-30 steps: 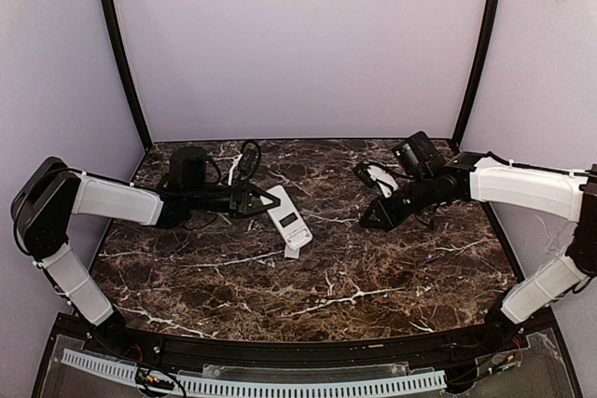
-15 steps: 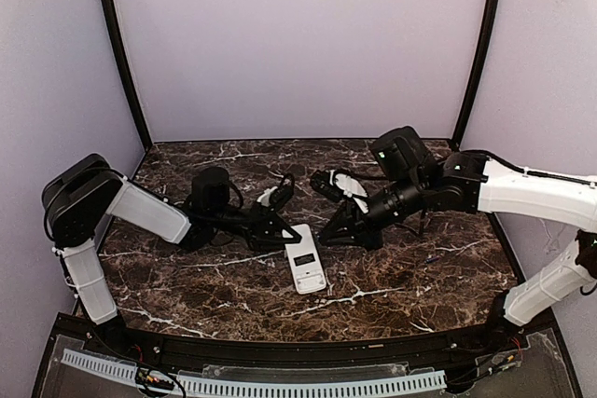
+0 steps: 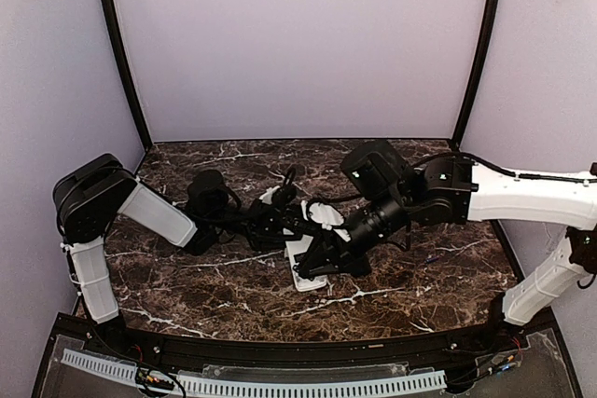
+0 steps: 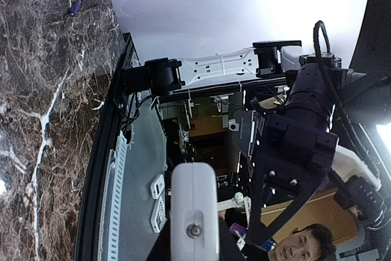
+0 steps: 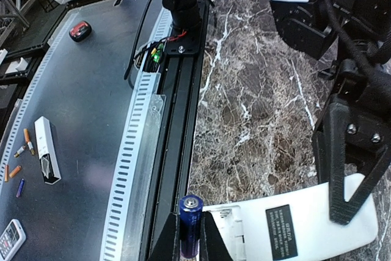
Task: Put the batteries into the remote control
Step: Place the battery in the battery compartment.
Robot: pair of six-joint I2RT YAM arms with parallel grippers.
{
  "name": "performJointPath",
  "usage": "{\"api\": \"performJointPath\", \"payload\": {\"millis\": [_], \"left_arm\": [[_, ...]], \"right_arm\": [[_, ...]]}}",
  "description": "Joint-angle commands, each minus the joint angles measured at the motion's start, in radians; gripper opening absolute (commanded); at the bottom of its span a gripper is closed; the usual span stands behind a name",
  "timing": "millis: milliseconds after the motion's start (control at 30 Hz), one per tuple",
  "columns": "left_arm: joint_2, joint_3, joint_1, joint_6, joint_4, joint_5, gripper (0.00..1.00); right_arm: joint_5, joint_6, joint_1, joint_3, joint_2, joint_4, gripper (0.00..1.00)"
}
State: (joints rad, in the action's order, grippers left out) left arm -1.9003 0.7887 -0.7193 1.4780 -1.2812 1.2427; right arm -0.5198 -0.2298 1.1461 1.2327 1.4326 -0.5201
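The remote control [image 3: 305, 272] is held in the air, white back up, over the table's middle, its battery recess [image 5: 231, 223] open at the near end. My left gripper [image 3: 285, 232] is shut on its far end; in the left wrist view the remote [image 4: 194, 209] shows end-on between the jaws of the left gripper [image 4: 194, 247]. My right gripper [image 3: 320, 263] is shut on a dark blue battery [image 5: 190, 221], held upright just beside the recess. The right gripper [image 5: 190, 246] hovers over the remote's near end. A second battery [image 4: 74, 8] lies loose on the marble.
The black front rail [image 5: 183, 90] and the slotted white strip [image 5: 131, 151] run along the table's near edge. The left gripper's black finger [image 5: 345, 169] rests over the remote [image 5: 317, 224]. Both arms crowd the middle of the marble top [image 3: 205, 286].
Both arms moved in toward the table's middle. The left gripper carried the remote nearer and to the right. The right gripper swung left with the battery to the remote's near end.
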Motion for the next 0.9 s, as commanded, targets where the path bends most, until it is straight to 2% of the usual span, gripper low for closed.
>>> {"api": "performJointPath", "payload": {"millis": [0,367,867], "left_arm": [[0.011,0.017,-0.008,-0.008,-0.026,0.025,0.00],[0.020,0.023,-0.012,-0.040,0.011,0.034,0.00],[0.027,0.034,-0.015,-0.067,0.050,0.042,0.00]], "right_arm": [[0.071,-0.048,0.040,0.029,0.035,-0.059,0.00],[0.183,-0.080,0.076,0.053,0.081,-0.090,0.00],[0.212,-0.096,0.081,0.035,0.086,-0.128,0.00]]}}
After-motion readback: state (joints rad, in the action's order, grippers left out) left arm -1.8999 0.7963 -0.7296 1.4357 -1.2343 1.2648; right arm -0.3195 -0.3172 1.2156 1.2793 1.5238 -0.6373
